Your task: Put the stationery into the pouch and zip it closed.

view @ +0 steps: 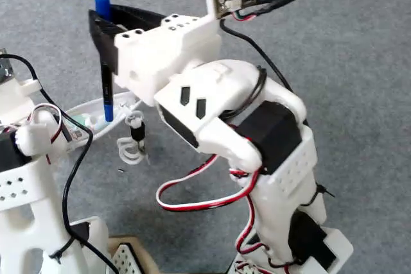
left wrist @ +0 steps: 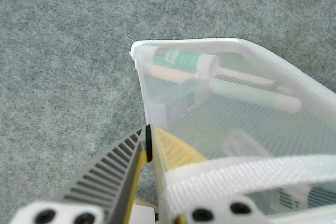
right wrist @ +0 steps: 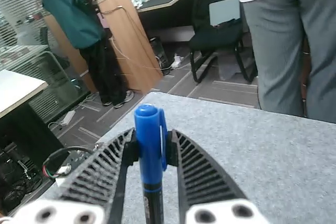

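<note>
My right gripper [right wrist: 151, 137] is clenched on the blue pen [right wrist: 150, 166]. One ribbed black finger presses each side of the cap, and the pen stands upright between them. In the high view I see that gripper [view: 101, 27] raised above the table, with the pen [view: 105, 81] hanging straight down from it: blue cap on top, dark barrel in the middle, blue lower end at the mouth of the pouch [view: 87, 108]. I cannot tell from here whether that end is already inside the mouth or only just over it. My left gripper [left wrist: 148, 142] is clamped on the pouch [left wrist: 220, 129] at one end. It pinches the white mesh wall between a grey ribbed finger on the outside and the other finger, which shows yellow through the mesh. The pouch rests low on the table in front of the left arm, and in the high view its mouth gapes open upward. Through the mesh I can make out a green-labelled tube [left wrist: 184, 59], a thin beige stick [left wrist: 163, 73] just beside it and a pale marker [left wrist: 252, 94], all lying lengthwise along the far wall. A small white looped item [view: 131, 149] with a black piece on it lies on the grey table [view: 359, 62] just beside the pouch, apart from both grippers.
</note>
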{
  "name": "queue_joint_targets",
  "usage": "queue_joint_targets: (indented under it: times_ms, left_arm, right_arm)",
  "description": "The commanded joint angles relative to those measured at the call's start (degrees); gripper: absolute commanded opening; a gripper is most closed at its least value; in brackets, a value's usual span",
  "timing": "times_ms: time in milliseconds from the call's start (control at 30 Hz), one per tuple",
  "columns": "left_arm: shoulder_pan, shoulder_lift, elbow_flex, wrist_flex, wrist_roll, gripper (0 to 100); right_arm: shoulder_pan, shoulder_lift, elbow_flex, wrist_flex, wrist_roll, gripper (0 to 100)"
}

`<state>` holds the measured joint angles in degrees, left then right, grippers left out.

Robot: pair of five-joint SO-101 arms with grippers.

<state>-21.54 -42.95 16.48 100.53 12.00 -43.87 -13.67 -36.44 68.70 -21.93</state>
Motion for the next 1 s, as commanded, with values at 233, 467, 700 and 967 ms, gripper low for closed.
queue_joint_targets:
  times_ms: [233, 467, 700, 967]
  left_arm:
    - [8.04, -0.18, -4.79, 0.53, 0.18, 3]
    - [12.79, -0.18, -6.29, 0.53, 0.18, 3]
    - [12.79, -0.18, -4.26, 0.44, 0.18, 3]
    - [12.88, -0.18, -3.03, 0.35, 0.18, 3]
  right_arm:
    - [3.69, -7.96, 10.51, -4.84, -0.44, 1.2]
    - [3.69, -8.75, 16.22, -11.16, -0.44, 1.2]
    - [3.69, -8.57, 18.77, -13.1, -0.44, 1.2]
    - [6.68, -9.01, 24.31, -13.36, -0.35, 1.2]
